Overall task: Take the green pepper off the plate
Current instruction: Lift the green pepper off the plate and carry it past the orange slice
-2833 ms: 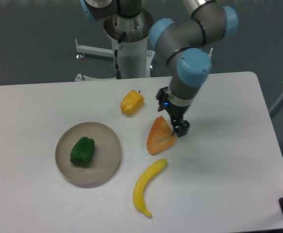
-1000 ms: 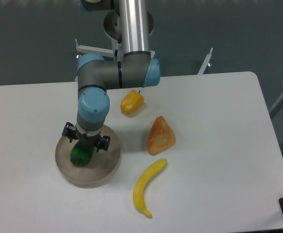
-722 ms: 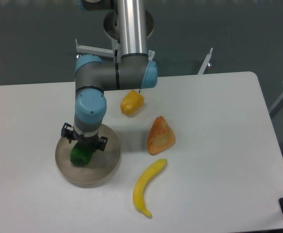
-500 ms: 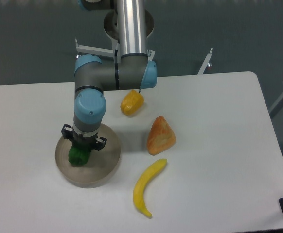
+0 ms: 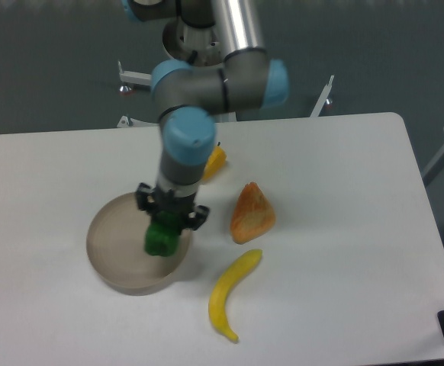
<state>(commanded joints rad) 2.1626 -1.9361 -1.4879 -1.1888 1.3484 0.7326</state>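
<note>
Camera view from the fixed mount: the gripper [image 5: 166,229] points straight down, its fingers closed on the top of the green pepper [image 5: 159,239], near the right rim of the plate [image 5: 115,246] in the lower left of the frame. The pepper does not touch the dish. Just right of the plate lie an orange wedge [image 5: 252,214] and a banana [image 5: 230,293]. A yellow-orange pepper [image 5: 215,162] peeks from behind the arm. The white table [image 5: 344,252] runs wide to its right edge.
</note>
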